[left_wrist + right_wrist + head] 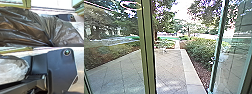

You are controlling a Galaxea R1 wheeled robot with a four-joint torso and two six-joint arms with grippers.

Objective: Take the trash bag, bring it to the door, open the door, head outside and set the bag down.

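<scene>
The trash bag (25, 28) — folds gathered tight — hangs at the left gripper (52, 45).

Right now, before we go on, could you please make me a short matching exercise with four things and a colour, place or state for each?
1. Trash bag
2. Bushes
3. Upright door frame post
4. Paving

A. Yellowish green
B. Flat on the ground, crossed by joint lines
C. Creased into shiny folds
D. Outside, leafy

Pairs: 1-C, 2-D, 3-A, 4-B
</scene>
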